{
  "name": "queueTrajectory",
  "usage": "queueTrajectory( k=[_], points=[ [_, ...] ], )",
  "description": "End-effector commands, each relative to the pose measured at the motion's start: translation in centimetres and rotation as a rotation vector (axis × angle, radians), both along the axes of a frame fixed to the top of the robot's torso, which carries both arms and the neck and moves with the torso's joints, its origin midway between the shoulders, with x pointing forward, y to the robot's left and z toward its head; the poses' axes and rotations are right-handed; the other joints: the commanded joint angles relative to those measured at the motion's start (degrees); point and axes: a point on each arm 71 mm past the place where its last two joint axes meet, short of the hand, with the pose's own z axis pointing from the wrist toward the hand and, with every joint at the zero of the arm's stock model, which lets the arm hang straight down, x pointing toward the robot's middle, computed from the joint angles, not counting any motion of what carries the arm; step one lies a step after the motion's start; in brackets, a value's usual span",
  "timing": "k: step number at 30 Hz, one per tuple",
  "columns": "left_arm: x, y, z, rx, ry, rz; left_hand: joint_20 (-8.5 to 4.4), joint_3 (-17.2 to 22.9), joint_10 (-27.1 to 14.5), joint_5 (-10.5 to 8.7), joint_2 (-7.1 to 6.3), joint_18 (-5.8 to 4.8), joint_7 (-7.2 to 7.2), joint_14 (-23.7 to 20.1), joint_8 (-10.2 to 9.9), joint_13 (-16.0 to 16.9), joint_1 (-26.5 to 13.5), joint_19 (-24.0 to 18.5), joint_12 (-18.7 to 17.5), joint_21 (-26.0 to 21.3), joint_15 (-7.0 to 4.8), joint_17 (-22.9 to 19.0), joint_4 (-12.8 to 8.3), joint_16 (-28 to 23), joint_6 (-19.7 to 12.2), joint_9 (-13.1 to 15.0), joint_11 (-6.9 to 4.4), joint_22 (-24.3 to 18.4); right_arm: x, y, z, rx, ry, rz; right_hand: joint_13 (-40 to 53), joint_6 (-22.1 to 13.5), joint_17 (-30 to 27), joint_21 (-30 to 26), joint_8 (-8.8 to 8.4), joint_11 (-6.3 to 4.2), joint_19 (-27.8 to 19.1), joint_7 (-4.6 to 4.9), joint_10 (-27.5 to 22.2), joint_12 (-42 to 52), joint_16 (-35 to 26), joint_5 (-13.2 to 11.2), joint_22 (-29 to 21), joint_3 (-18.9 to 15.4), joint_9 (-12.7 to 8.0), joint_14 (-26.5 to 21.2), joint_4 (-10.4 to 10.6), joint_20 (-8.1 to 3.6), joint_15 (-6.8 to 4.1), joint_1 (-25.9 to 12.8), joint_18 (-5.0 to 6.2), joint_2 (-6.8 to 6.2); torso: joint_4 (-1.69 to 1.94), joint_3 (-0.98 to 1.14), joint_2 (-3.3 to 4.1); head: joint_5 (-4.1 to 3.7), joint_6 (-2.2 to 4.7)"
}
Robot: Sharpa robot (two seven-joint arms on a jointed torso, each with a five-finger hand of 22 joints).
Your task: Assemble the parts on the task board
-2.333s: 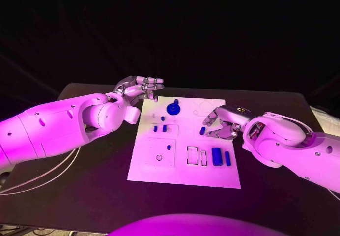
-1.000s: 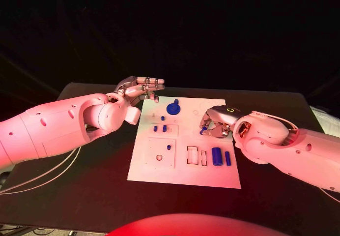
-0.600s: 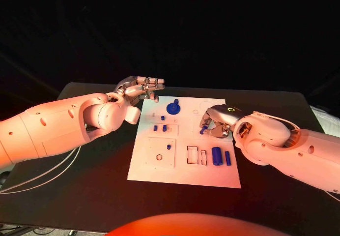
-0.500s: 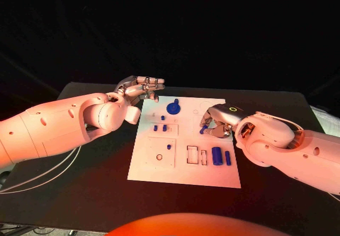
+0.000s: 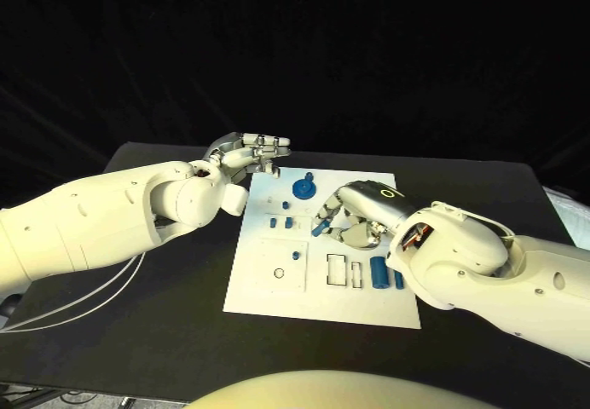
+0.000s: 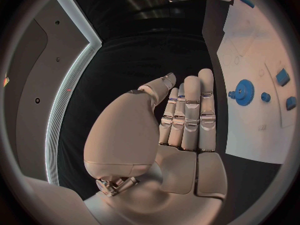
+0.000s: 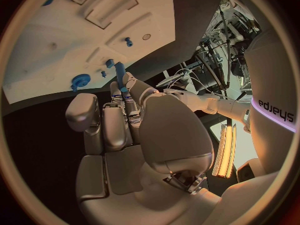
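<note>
Task board (image 5: 264, 290) carries a blue gear (image 5: 303, 187) and small blue parts. Right hand (image 5: 348, 217) pinches a blue peg (image 5: 321, 228); left hand (image 5: 252, 151) empty, fingers together.

Right hand (image 7: 128, 117) pinching blue part (image 7: 119, 72) over task board (image 7: 69, 40)

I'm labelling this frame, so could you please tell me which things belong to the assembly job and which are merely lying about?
Job: task board; blue gear; blue peg held by right hand; blue blocks.
Lying about: table; left hand, holding nothing.
</note>
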Motion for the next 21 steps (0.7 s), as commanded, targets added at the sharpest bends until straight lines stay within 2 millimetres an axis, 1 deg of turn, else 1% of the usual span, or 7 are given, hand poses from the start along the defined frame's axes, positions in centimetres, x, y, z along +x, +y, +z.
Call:
queueTrajectory(
  k=[1, 5, 7, 11, 14, 17, 21],
  points=[
    [0.0, -0.3, 0.1, -0.005, -0.008, -0.020, 0.33, -0.30, -0.43, -0.20, 0.24, 0.65, 0.13, -0.22, -0.09, -0.08, -0.33, -0.13, 0.39, -0.24, 0.01, -0.06, 0.07, -0.03, -0.47, -0.05, -0.16, -0.05, -0.7, 1.5, -0.3, 0.040, 0.018, 0.054, 0.50, -0.04, -0.10, 0.22, -0.09, -2.21, 0.37, 0.38, 2.76, -0.17, 0.12, 0.22, 0.08, 0.41, 0.00, 2.38, -0.05, 0.05, -0.16, 0.98, -0.62, 0.35, 0.01, -0.10, -0.05, 0.28, 0.09],
    [0.0, -0.3, 0.1, -0.005, -0.008, -0.021, 0.33, -0.30, -0.43, -0.20, 0.24, 0.65, 0.13, -0.22, -0.09, -0.08, -0.33, -0.13, 0.39, -0.24, 0.01, -0.06, 0.07, -0.03, -0.47, -0.05, -0.16, -0.05, -1.3, 3.1, -1.3, 0.039, 0.051, 0.099, 0.48, -0.18, -0.21, 0.15, -0.21, -2.12, 0.25, 0.46, 2.70, -0.40, 0.07, 0.23, -0.07, 0.82, -0.02, 2.36, -0.15, 0.09, -0.10, 0.89, -0.58, 0.34, 0.00, -0.07, 0.03, 0.36, 0.14],
    [0.0, -0.4, 0.1, -0.006, -0.008, -0.022, 0.33, -0.30, -0.43, -0.20, 0.24, 0.65, 0.13, -0.22, -0.09, -0.08, -0.33, -0.13, 0.39, -0.24, 0.01, -0.06, 0.07, -0.03, -0.47, -0.05, -0.16, -0.05, -1.5, 3.8, -2.0, 0.032, 0.071, 0.119, 0.47, -0.25, -0.23, 0.14, -0.27, -2.07, 0.20, 0.51, 2.64, -0.54, 0.08, 0.23, -0.10, 1.03, -0.04, 2.35, -0.20, 0.12, -0.06, 0.81, -0.57, 0.32, 0.00, -0.07, 0.04, 0.50, 0.13],
    [0.0, -0.4, 0.1, -0.006, -0.008, -0.024, 0.33, -0.30, -0.43, -0.20, 0.24, 0.65, 0.13, -0.22, -0.09, -0.08, -0.33, -0.13, 0.39, -0.24, 0.01, -0.06, 0.07, -0.03, -0.47, -0.05, -0.16, -0.05, -1.9, 4.9, -3.4, 0.011, 0.104, 0.146, 0.46, -0.33, -0.26, 0.12, -0.33, -2.02, 0.14, 0.56, 2.58, -0.67, 0.08, 0.24, -0.15, 1.23, -0.05, 2.34, -0.23, 0.15, -0.02, 0.74, -0.56, 0.32, -0.09, 0.00, 0.09, 0.87, 0.13],
    [-0.1, -0.5, 0.1, -0.007, -0.008, -0.025, 0.33, -0.32, -0.46, -0.19, 0.31, 0.65, 0.12, -0.24, -0.07, -0.07, -0.28, -0.12, 0.44, -0.26, 0.02, -0.08, 0.06, -0.02, -0.49, -0.04, -0.16, -0.08, -2.0, 5.5, -4.4, -0.008, 0.118, 0.149, 0.44, -0.48, -0.32, 0.08, -0.45, -1.93, 0.04, 0.64, 2.47, -0.88, 0.06, 0.24, -0.23, 1.50, -0.07, 2.32, -0.28, 0.21, 0.05, 0.58, -0.54, 0.26, 0.00, -0.01, 0.09, 0.96, 0.06],
    [-0.1, -0.5, 0.1, -0.007, -0.008, -0.026, 0.33, -0.32, -0.46, -0.19, 0.31, 0.65, 0.12, -0.24, -0.07, -0.07, -0.28, -0.12, 0.44, -0.26, 0.02, -0.08, 0.06, -0.02, -0.49, -0.04, -0.16, -0.08, -2.0, 5.9, -5.0, -0.027, 0.122, 0.147, 0.43, -0.51, -0.36, 0.05, -0.47, -1.91, 0.01, 0.66, 2.44, -0.94, 0.04, 0.23, -0.27, 1.58, -0.08, 2.32, -0.29, 0.22, 0.07, 0.52, -0.53, 0.25, 0.06, 0.00, 0.09, 1.06, -0.16],
    [-0.1, -0.5, 0.1, -0.007, -0.007, -0.026, 0.33, -0.33, -0.48, -0.19, 0.33, 0.66, 0.11, -0.25, -0.06, -0.07, -0.27, -0.12, 0.46, -0.27, 0.02, -0.09, 0.05, -0.01, -0.50, -0.04, -0.16, -0.09, -2.0, 6.2, -5.5, -0.045, 0.130, 0.148, 0.43, -0.51, -0.36, 0.05, -0.47, -1.91, 0.01, 0.66, 2.44, -0.94, 0.04, 0.23, -0.27, 1.58, -0.08, 2.32, -0.29, 0.22, 0.07, 0.52, -0.53, 0.25, 0.00, 0.01, 0.06, 1.15, -0.33]
  ],
)
